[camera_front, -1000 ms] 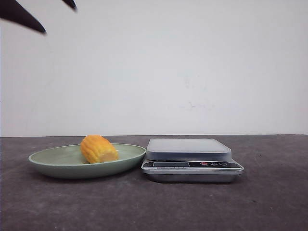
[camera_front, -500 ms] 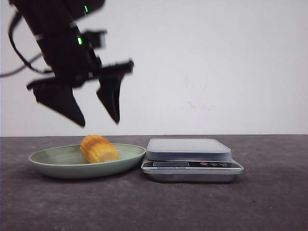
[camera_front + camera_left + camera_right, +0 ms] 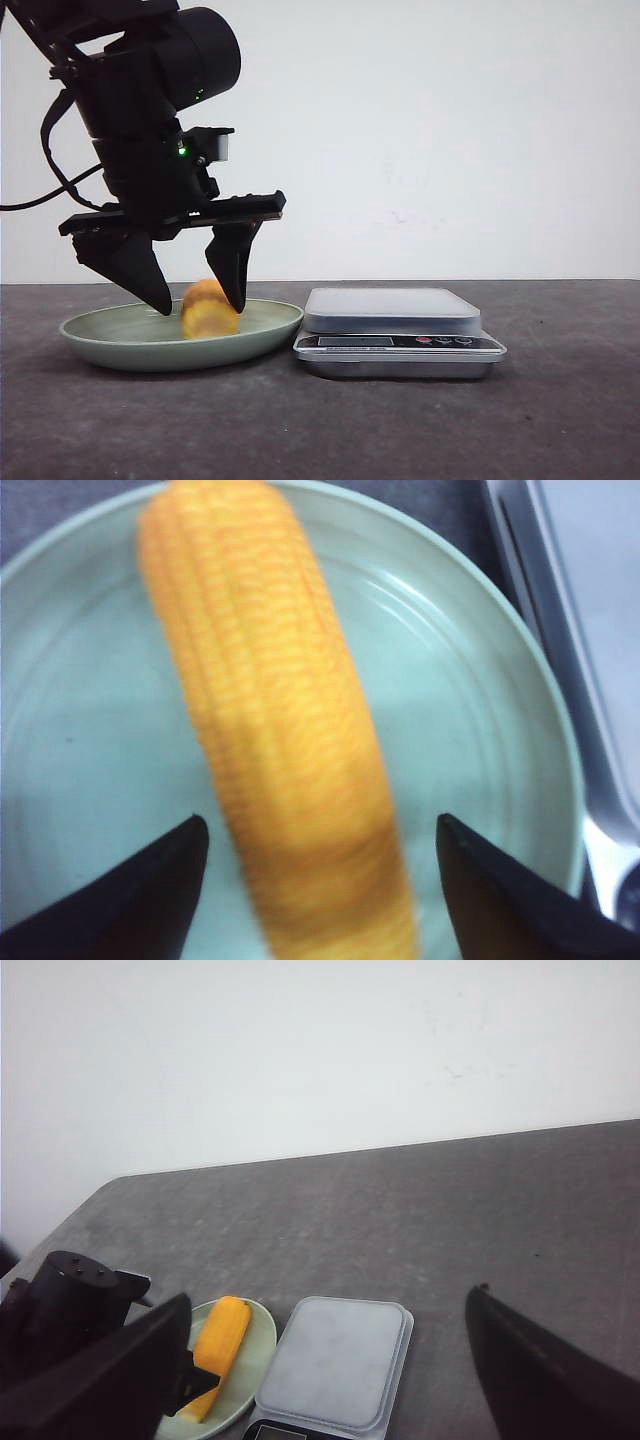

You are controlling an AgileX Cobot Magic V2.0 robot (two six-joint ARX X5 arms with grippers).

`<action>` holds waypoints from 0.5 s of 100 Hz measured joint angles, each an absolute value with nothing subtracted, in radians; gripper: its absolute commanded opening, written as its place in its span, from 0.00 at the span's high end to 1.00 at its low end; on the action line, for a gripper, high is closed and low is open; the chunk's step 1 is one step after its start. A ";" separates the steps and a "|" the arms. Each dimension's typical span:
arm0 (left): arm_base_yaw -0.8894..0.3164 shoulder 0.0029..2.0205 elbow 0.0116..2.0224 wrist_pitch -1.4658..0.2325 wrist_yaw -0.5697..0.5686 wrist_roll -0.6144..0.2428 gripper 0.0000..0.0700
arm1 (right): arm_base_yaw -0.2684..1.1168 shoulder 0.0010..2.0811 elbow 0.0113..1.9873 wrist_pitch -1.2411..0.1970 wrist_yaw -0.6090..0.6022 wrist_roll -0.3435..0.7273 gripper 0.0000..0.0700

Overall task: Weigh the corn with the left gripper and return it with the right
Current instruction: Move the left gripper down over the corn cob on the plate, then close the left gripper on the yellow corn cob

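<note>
The corn (image 3: 208, 311), a yellow-orange cob with kernel rows, lies in a pale green plate (image 3: 120, 340) left of the scale (image 3: 392, 312). My left gripper (image 3: 200, 308) is open and low over the plate, one finger on each side of the corn. In the left wrist view the corn (image 3: 280, 750) lies lengthwise between the open fingertips of the left gripper (image 3: 320, 825), with gaps on both sides. My right gripper (image 3: 330, 1298) is open, empty and high above the table. Its view looks down on the corn (image 3: 220, 1345), plate (image 3: 255, 1360) and scale (image 3: 340, 1360).
The scale has a grey weighing platform and a front panel with display and buttons (image 3: 400, 342); it sits close against the plate's right rim. The dark table (image 3: 400, 430) meets a white wall behind. The left arm's body (image 3: 70, 1300) stands over the plate.
My left arm has come down from the top left into view. Its open gripper has lowered from above the plate to straddle the corn.
</note>
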State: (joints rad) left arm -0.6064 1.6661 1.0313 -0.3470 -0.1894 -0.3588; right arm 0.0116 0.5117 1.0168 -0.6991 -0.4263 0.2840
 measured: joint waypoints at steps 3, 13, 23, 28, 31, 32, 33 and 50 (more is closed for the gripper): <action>-0.606 1.670 1.031 -0.347 -0.194 -0.359 0.37 | 0.012 0.512 1.017 -0.699 -0.427 0.284 0.21; -0.605 1.685 1.031 -0.347 -0.197 -0.359 0.41 | 0.012 0.512 1.017 -0.699 -0.426 0.284 0.21; -0.604 1.695 1.031 -0.348 -0.199 -0.360 0.67 | 0.012 0.512 1.017 -0.699 -0.426 0.284 0.21; -0.604 1.697 1.031 -0.348 -0.200 -0.360 0.79 | 0.012 0.512 1.017 -0.699 -0.426 0.284 0.21; -0.604 1.697 1.031 -0.348 -0.200 -0.360 0.85 | 0.012 0.512 1.017 -0.699 -0.426 0.284 0.21; -0.604 1.697 1.031 -0.348 -0.200 -0.360 0.87 | 0.012 0.512 1.017 -0.699 -0.426 0.284 0.21; -0.604 1.697 1.031 -0.347 -0.200 -0.360 0.89 | 0.012 0.512 1.017 -0.699 -0.426 0.284 0.21; -0.604 1.697 1.031 -0.343 -0.200 -0.359 1.00 | 0.012 0.512 1.017 -0.699 -0.419 0.284 0.21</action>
State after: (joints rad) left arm -0.6044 1.6966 1.0313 -0.3431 -0.1997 -0.3588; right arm 0.0116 0.5117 1.0168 -0.6991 -0.4191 0.2840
